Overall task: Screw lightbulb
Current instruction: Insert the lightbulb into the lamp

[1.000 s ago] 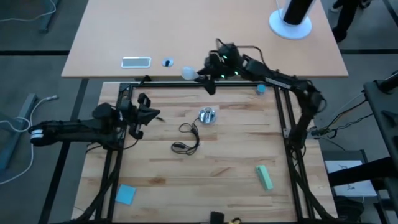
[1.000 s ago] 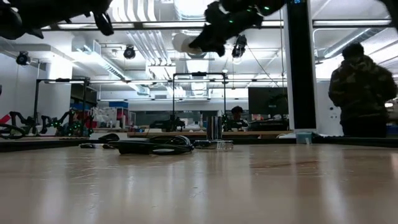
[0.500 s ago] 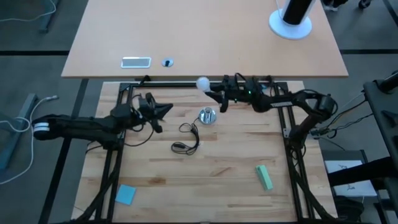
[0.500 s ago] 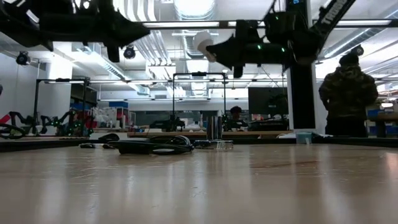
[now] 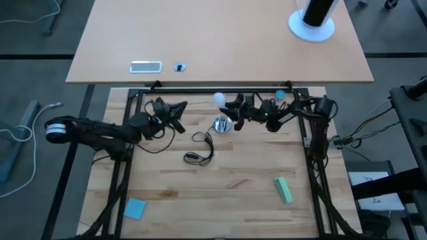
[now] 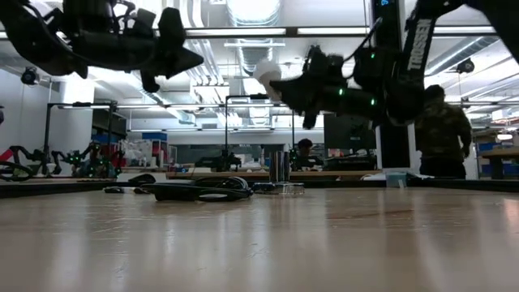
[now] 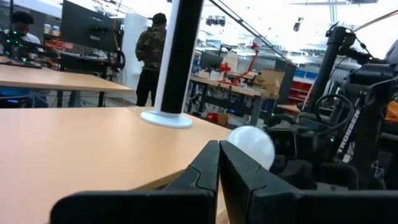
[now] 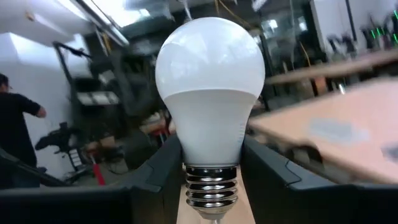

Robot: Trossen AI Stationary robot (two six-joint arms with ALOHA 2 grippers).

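Note:
The frosted-white lightbulb point(image 5: 219, 100) hangs in the air just beyond the far side of the round silver socket point(image 5: 222, 123), held in my right gripper point(image 5: 230, 105). It also shows in the low view point(image 6: 263, 71) and fills the right wrist view point(image 8: 210, 93). The socket stands upright on the wooden table, and its black cord point(image 5: 202, 148) trails toward the near edge. My left gripper point(image 5: 179, 110) hovers shut and holding nothing to the socket's left, pointing at the bulb point(image 7: 250, 144). My right gripper pinches the bulb's narrow neck point(image 8: 211, 155), just above the grey screw base point(image 8: 211, 186), between its two fingers point(image 8: 165, 168). The fingers come about level from the table's right. The bulb's round end points left and the base points back toward the wrist. It hangs clear of the table.
A small blue cap point(image 5: 280, 95) lies at the far right behind my right arm. A green block point(image 5: 283, 190) and a blue square point(image 5: 135, 208) lie toward the near edge. The black frame point(image 5: 200, 90) borders the table, and people stand in the room beyond.
My right gripper has come down and toward the table's near edge with the bulb, tipping toward level, and is now close to the socket. My left gripper has moved right toward the socket and lower, and has stayed shut.

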